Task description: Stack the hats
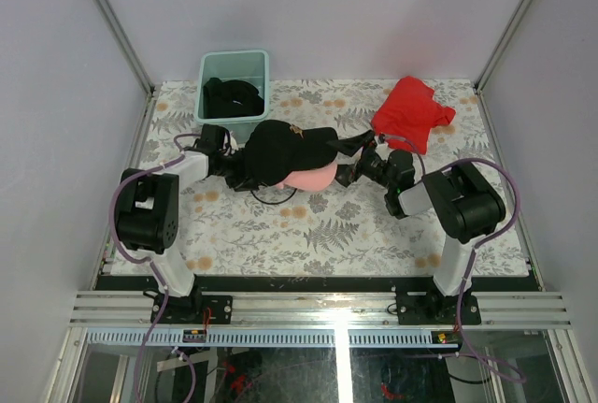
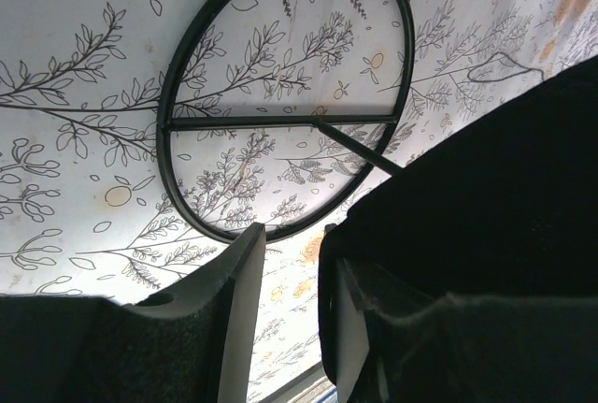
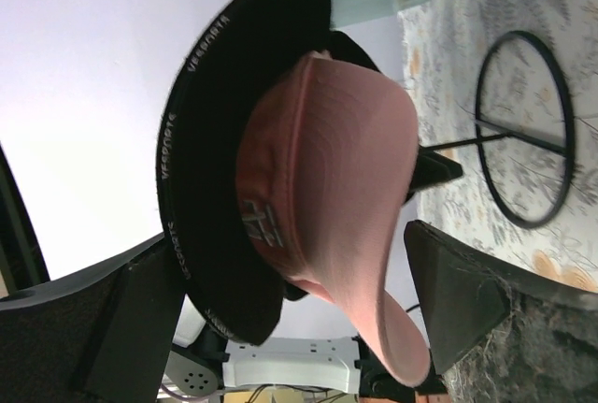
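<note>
A black cap point(image 1: 280, 149) sits on top of a light pink cap point(image 1: 316, 179) in the middle of the table, both raised on a black wire stand. In the right wrist view the pink cap point(image 3: 346, 179) with its white logo nests inside the black cap point(image 3: 201, 169). My right gripper point(image 3: 290, 328) is open, its fingers wide on either side of the brims; it is at the stack's right point(image 1: 360, 164). My left gripper point(image 2: 285, 328) is open at the stack's left point(image 1: 234, 167), with black cap fabric point(image 2: 486, 216) lying against its right finger point(image 2: 350, 328). Another black cap point(image 1: 231, 96) lies in the tub.
A mint-green tub point(image 1: 234, 59) stands at the back left. A bright red cloth point(image 1: 411, 108) lies at the back right. The stand's round wire base point(image 1: 271, 199) rests on the floral tablecloth under the caps; it also shows in the left wrist view point(image 2: 280, 122) and the right wrist view point(image 3: 528, 223).
</note>
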Motion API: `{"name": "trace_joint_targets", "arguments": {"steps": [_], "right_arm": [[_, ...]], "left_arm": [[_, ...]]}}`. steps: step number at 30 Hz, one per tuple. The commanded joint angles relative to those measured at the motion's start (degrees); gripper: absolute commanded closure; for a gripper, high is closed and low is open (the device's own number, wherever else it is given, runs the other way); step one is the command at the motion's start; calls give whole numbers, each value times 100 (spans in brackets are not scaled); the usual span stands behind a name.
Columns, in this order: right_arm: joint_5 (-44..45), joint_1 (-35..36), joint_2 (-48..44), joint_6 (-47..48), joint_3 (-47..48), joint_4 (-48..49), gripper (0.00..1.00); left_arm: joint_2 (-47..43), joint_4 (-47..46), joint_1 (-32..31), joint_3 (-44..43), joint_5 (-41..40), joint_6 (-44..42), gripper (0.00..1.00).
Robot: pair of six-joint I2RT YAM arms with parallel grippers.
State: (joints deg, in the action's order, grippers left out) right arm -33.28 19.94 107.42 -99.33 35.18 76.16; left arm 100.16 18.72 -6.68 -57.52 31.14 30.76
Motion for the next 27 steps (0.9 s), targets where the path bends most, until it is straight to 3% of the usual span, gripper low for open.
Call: {"name": "trace_joint_targets", "arguments": {"steps": [1,5,9,10,11,14,17,23,27], "right_arm": [[223,57,43,-216,428,676,0],[102,79,165,-340,686,726,16],[-179,85,107,-362,811,619,59],[-266,84,32,-285,821,423,77],[-361,87,-62,-155,842,204,87],[-697,84,-391,379,1037,-683,98],[-961,87,-685,978,1352,-1661,100],[-1189,78,-1051,1661,2036,-2917,100],[-1184,68,-1181,2348,2296,-3818,100]], "left_arm": [[282,255,8,14,-177,-242,71],[312,291,8,-36,-180,-293,72],[243,372,48,-161,-154,-291,75],[199,396,71,-198,-152,-283,75],[148,430,99,-245,-146,-275,75],[22,581,215,-427,-111,-268,76],[-166,735,380,-602,-104,-260,75],[-653,866,645,-1024,-10,-17,54],[-699,884,657,-1159,-46,50,53]]}}
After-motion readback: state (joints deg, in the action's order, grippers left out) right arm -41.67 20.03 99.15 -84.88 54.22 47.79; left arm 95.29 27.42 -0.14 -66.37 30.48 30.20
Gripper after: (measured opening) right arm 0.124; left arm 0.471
